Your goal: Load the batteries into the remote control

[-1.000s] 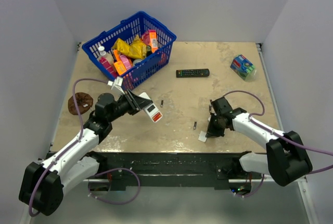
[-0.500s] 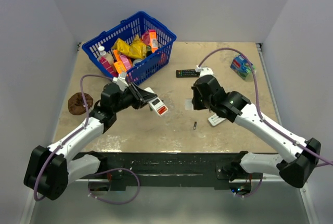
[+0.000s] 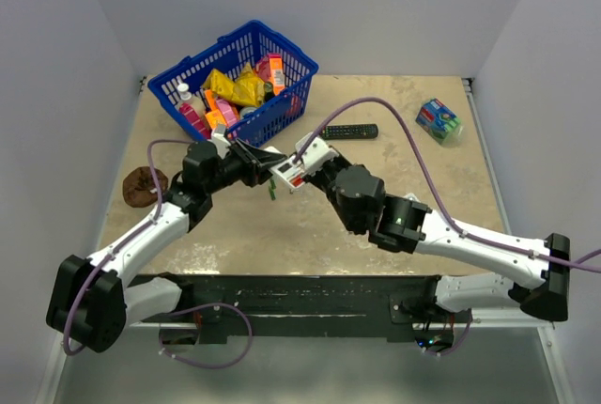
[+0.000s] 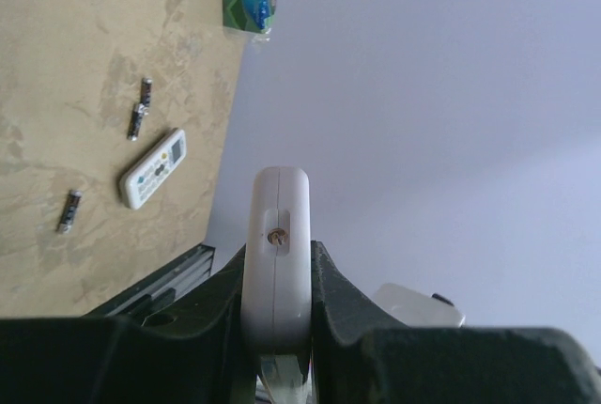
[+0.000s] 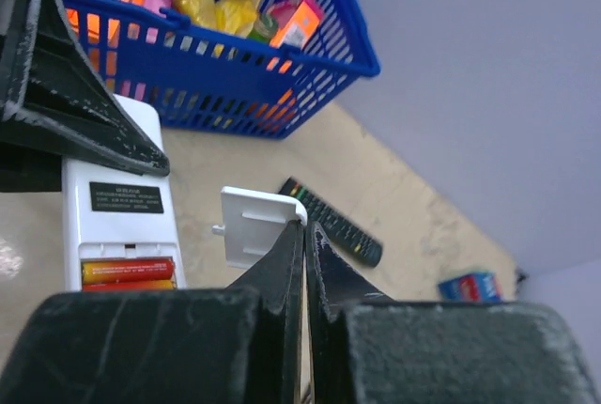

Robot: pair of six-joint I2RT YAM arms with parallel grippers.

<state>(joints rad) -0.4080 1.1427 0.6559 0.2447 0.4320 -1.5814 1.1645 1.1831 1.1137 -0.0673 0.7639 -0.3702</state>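
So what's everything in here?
basket: one, blue, far left, holds packets
black remote: one, beside basket
white remote with grey buttons: one, on table
remote control: one, white, in left gripper
batteries: red-orange, in its open back
loose batteries: at least two, dark, on table
battery cover: one, white, in right gripper
sponge pack: one, green, far right
brown lump: one, left edge
left gripper: shut on remote control
right gripper: shut on battery cover

Remote control (image 3: 287, 177) between left pincer (image 3: 262, 167) and right pincer (image 3: 314, 163)
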